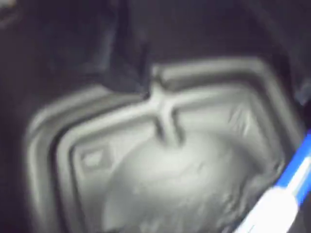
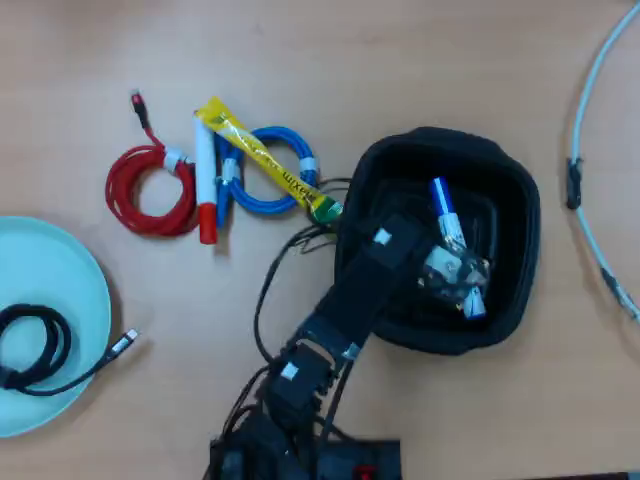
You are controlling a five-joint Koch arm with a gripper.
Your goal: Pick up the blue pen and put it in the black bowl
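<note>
A: Reaching over the big black rounded-square plastic bowl (image 2: 510,215), the arm's gripper (image 2: 455,272) hangs above its middle in the overhead view, and the slim white-barrelled blue pen with blue cap (image 2: 443,210) runs through it, cap end toward the top of the picture, the other end showing near the lower right of the bowl.

B: Is it clamped on the pen, or has it let go?

A: I cannot tell. From above the jaws are hidden under the wrist hardware, and the wrist view is blurred. There the pen (image 1: 286,187) crosses the lower right corner, white barrel and blue end, over the bowl's stepped, ridged inside (image 1: 194,126). Whether it rests on the floor of the bowl or is held just above it is not clear.

B: So where does the task stand?

A: The pick-up looks done and the carry too, since the pen lies wholly inside the bowl's outline. What seems left is a clean release, if not yet made, and drawing the arm away.

B: And the rest of the table?

A: The white marker with the red cap (image 2: 205,185) and the yellow stick packet (image 2: 265,160) lie close together, to the left of the bowl.
</note>
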